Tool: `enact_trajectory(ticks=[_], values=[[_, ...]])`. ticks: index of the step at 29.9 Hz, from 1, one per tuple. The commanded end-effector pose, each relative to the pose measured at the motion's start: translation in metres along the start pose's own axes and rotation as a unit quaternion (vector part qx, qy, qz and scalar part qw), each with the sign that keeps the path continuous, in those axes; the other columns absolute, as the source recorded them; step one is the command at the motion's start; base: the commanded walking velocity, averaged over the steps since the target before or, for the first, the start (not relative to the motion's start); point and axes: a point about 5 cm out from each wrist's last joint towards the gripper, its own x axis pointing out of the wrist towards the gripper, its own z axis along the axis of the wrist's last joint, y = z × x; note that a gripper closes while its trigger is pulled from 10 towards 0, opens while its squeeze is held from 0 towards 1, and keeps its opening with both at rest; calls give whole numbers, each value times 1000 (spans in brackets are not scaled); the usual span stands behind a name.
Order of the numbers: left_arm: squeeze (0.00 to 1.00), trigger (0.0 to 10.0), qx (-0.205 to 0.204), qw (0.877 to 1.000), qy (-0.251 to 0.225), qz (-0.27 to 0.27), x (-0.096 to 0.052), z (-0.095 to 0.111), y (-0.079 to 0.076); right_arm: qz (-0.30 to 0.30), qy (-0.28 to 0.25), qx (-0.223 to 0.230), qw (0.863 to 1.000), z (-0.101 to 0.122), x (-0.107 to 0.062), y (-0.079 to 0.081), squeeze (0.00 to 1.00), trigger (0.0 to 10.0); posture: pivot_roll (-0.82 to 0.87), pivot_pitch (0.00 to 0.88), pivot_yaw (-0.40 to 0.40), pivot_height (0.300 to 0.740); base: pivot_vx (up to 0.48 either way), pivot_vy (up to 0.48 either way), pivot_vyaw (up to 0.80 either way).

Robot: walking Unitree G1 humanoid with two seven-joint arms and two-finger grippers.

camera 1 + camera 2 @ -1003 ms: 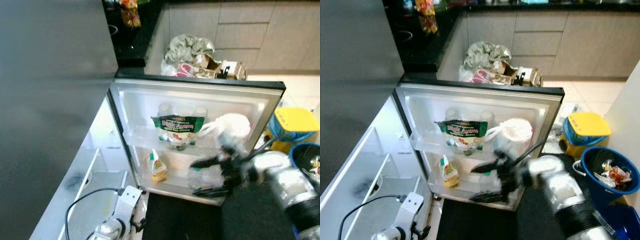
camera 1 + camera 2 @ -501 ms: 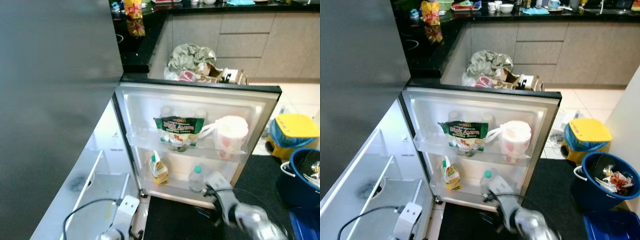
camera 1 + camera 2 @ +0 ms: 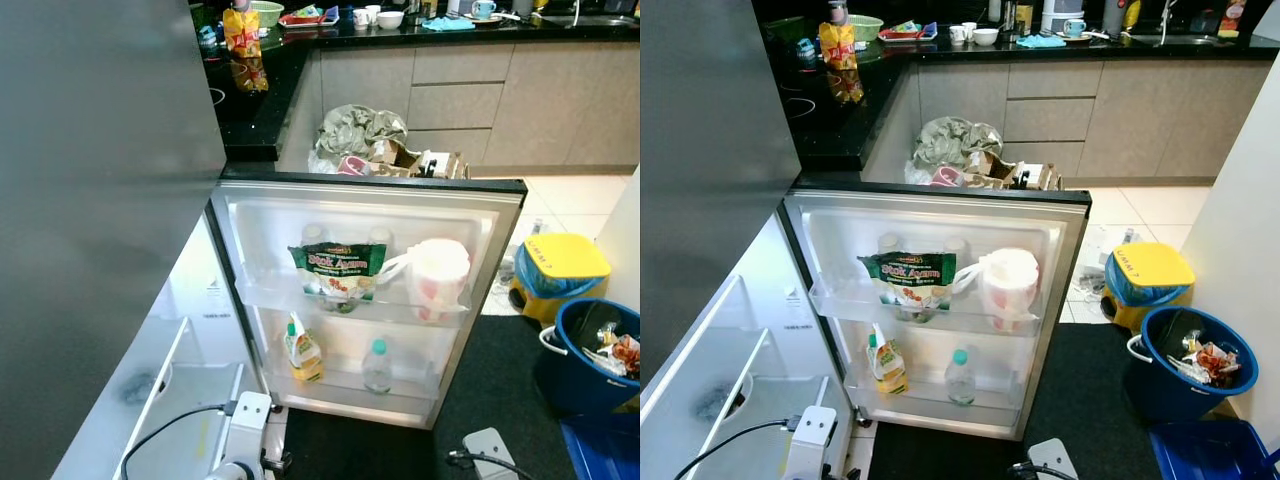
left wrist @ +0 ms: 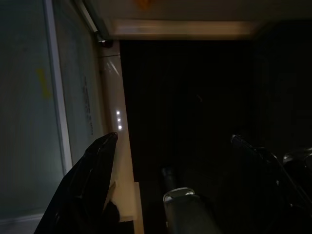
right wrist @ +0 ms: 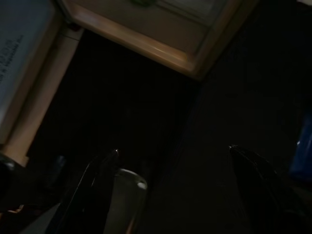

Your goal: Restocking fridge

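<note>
Both sets of jaws stand apart and hold nothing: the left gripper (image 4: 170, 190) and the right gripper (image 5: 170, 190) hang low over the dark floor mat (image 3: 1080, 400) in front of the open fridge door (image 3: 365, 300). On the door's upper shelf sit a green snack bag (image 3: 337, 270) and a white pitcher (image 3: 437, 277), with 2 pale bottle tops behind. On the lower shelf stand a yellow juice bottle (image 3: 302, 350) and a small water bottle (image 3: 377, 366), well apart. Judging by this, several items are already stocked. More groceries appear to wait on the black bench (image 3: 250, 100) beyond, so restocking seems unfinished.
</note>
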Motion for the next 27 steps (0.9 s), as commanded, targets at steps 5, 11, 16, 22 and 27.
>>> enact_trajectory(ticks=[5, 11, 16, 22, 27], values=[[0, 10000, -11, 1000, 1, 17, 0, 2, 6, -11, -2, -5, 1000, -5, 0, 3, 0, 10000, -116, 35, 54, 740, 0, -380, 0], [0, 10000, -11, 1000, 2, 16, 0, 1, 5, -14, -11, -3, 1000, -3, 1, 3, 0, 10000, -119, 39, 58, 740, 0, -480, 0], [0, 10000, -11, 1000, 3, 15, 0, 0, 4, -13, -14, -7, 1000, -2, 1, 3, 0, 10000, -119, 39, 58, 740, 0, -480, 0], [0, 10000, -18, 1000, 0, 16, 1, 2, 2, -9, -17, -14, 1000, 1, 3, 4, 0, 10000, -120, 43, 54, 740, 0, -480, 0], [0, 10000, -20, 1000, 0, 17, 1, 2, 2, -2, -25, -28, 999, 6, 4, 5, 0, 10000, -121, 45, 52, 740, 0, -480, 0]])
